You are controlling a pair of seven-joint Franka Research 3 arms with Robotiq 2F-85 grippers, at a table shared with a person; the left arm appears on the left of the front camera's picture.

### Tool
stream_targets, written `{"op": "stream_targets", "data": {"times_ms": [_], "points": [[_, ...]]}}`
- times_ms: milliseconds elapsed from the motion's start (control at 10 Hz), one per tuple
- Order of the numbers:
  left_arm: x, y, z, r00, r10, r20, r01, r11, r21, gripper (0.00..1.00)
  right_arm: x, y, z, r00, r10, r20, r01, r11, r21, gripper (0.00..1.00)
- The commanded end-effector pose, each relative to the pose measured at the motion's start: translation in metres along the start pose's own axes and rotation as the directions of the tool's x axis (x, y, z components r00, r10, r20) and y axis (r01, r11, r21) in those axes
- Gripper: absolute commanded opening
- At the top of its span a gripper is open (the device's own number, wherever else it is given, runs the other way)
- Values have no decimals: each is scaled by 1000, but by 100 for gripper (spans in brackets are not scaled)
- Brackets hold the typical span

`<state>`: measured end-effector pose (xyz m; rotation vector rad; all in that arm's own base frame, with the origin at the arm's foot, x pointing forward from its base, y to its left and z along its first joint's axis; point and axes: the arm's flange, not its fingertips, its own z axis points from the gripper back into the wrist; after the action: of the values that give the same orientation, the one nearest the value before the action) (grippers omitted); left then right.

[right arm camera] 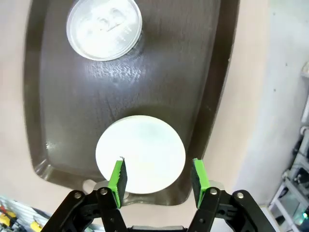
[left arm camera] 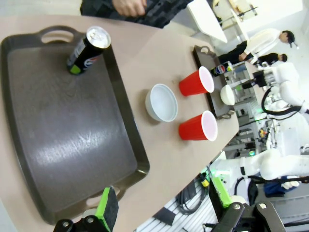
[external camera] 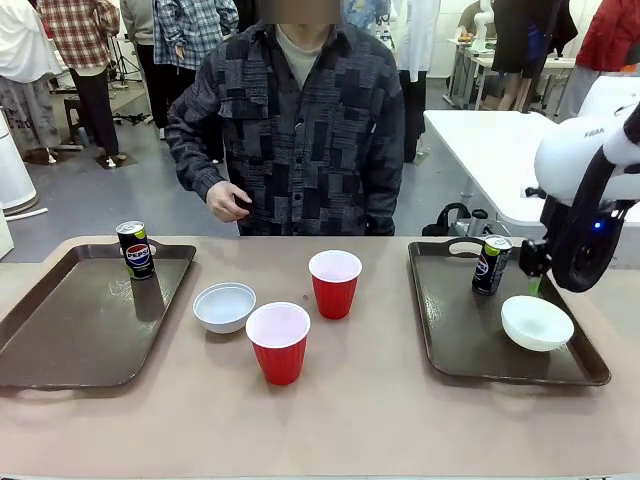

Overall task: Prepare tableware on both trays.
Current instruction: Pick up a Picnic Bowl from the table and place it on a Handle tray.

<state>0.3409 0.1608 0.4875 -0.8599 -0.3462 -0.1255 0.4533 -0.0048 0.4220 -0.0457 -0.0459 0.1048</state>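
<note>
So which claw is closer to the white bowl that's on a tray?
Right. The right claw hangs open just above that bowl; the left claw is far off, by the other tray.

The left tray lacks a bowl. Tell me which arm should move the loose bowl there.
Left. The open left gripper hovers by that tray, the white bowl just beside it; the right gripper is over the other tray.

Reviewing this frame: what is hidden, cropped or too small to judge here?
- Front view: the right gripper sits mostly behind its own arm, so it is unclear whether it touches the white bowl.
- Right wrist view: the soda can is seen from above, so its label is hidden.
- Left wrist view: the far tray and its contents are too small to judge.
- Front view: the left tray is cut by the picture's left edge.
</note>
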Motion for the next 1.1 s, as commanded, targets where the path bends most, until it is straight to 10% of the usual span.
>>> {"op": "stream_targets", "data": {"times_ms": [0,1000], "points": [[0,0,2,1000,-7,7,8,1000,-13,100,-13,17,29,995,-1,99,0,1000,7,90],[0,0,2,1000,-7,7,8,1000,-13,100,-22,31,70,988,30,153,-29,1000,-6,100]]}}
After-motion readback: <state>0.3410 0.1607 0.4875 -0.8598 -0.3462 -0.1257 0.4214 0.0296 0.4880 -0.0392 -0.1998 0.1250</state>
